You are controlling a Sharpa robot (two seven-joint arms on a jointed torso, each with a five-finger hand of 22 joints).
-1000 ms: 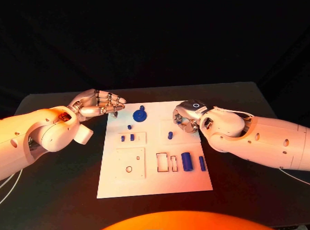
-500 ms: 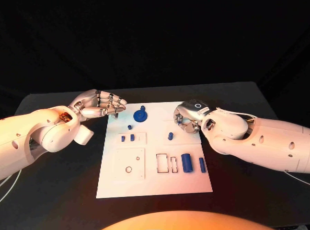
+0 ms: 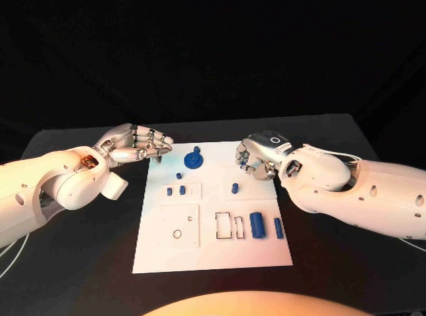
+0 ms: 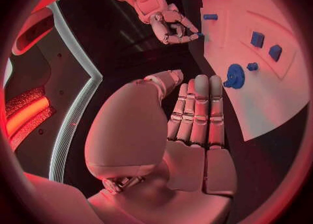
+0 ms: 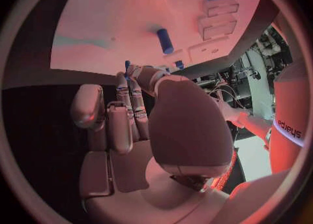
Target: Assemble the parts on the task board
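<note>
Left hand (image 3: 135,145) hovers at the board's (image 3: 213,253) far left corner, fingers curled in, holding nothing. Gear (image 3: 193,159) lies just to its right, flat on the board, nearer this hand than the other. Right hand (image 3: 257,158) sits over the far right edge, fingers curled, holding a small blue piece at the fingertips; short peg (image 3: 234,187) lies just below it, toward the robot.

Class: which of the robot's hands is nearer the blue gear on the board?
Left. The left hand hovers just off the board's edge beside the gear; the right hand is farther, across the board.
</note>
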